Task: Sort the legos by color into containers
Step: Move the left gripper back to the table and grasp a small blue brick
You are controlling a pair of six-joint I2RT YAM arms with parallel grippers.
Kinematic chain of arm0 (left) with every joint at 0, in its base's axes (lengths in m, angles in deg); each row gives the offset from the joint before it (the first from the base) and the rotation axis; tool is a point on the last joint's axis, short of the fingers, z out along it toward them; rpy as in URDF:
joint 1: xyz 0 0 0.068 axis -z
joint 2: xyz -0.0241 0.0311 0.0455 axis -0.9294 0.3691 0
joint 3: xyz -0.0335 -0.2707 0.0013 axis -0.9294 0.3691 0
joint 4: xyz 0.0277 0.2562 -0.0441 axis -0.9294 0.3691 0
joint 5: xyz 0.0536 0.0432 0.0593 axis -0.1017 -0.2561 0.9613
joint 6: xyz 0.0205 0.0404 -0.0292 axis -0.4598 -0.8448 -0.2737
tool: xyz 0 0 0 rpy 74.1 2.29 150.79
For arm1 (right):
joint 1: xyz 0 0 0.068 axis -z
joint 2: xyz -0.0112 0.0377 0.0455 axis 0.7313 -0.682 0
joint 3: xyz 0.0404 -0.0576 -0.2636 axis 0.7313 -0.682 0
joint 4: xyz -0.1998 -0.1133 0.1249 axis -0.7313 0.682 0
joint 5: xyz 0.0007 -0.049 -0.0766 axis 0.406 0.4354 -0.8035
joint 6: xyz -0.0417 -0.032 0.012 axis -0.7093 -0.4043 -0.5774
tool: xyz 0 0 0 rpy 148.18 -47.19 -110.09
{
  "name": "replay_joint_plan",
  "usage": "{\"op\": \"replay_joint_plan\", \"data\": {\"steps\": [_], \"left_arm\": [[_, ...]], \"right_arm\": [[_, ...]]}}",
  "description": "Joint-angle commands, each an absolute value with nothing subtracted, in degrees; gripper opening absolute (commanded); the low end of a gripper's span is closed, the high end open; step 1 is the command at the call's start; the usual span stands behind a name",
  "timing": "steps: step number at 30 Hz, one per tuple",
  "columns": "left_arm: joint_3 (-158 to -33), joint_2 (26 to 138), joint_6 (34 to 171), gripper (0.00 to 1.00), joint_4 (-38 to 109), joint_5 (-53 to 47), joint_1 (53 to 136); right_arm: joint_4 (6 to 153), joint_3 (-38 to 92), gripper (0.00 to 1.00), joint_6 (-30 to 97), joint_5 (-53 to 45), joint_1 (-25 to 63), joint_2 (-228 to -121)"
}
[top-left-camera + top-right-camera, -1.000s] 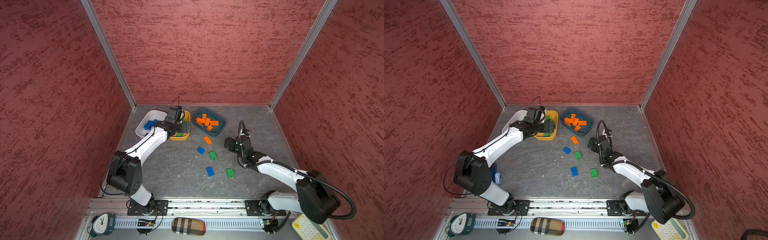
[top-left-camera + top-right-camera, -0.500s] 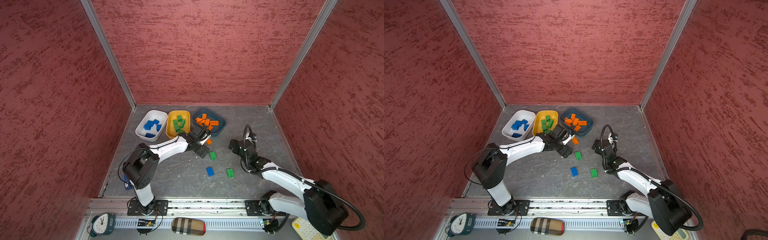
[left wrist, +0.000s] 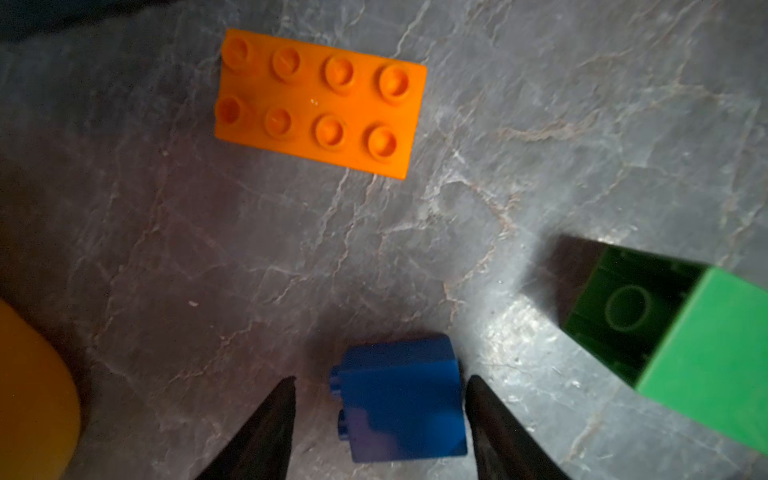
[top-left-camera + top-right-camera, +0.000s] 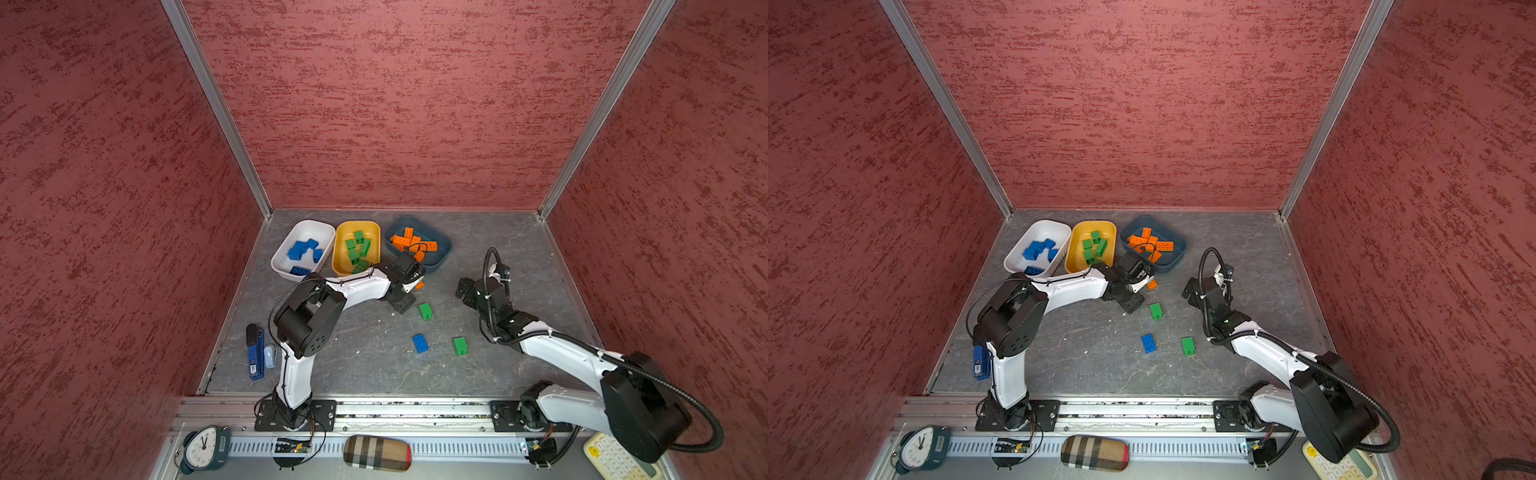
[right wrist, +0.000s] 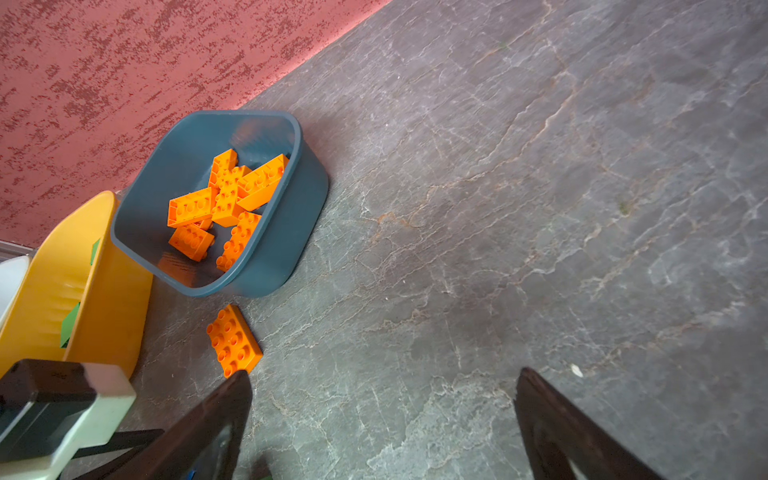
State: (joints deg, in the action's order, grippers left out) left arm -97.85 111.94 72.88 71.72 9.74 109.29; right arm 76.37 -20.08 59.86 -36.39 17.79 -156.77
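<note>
My left gripper (image 3: 381, 377) is low on the floor, open, its jaws astride a small blue lego (image 3: 401, 399). One finger is against the brick and the other stands off it. In both top views the gripper (image 4: 402, 305) hides this brick. An orange lego (image 4: 419, 285) and a green one (image 4: 425, 311) lie beside it. Another blue lego (image 4: 420, 343) and a green one (image 4: 460, 345) lie nearer the front. The white tub (image 4: 309, 230) holds blue legos, the yellow tub (image 4: 341, 259) green, the teal tub (image 4: 441, 254) orange. My right gripper (image 5: 384, 374) hovers open and empty to the right.
Red walls close the floor on three sides. A blue stapler (image 4: 254, 351) lies by the left edge. A clock (image 4: 203, 449), a plaid case (image 4: 376, 453) and a keypad (image 4: 615, 457) sit past the front rail.
My left arm swung from over the yellow tub down to the floor, and its jaws have narrowed around the blue lego. The right gripper shifted slightly to the right and stays open.
</note>
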Motion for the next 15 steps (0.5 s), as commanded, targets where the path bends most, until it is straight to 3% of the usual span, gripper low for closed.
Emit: {"op": "replay_joint_plan", "data": {"steps": [1, 15], "left_arm": [[-98.51, 112.71, 72.27, 0.56, 72.91, 9.32, 109.73], [-98.01, 112.26, 73.67, 0.44, 71.92, 8.66, 109.58]], "right_arm": [[76.29, -18.15, 0.99, 59.86, -37.19, 17.56, -157.15], [76.94, -16.31, 0.99, 58.05, -35.6, 17.56, -158.82]]}}
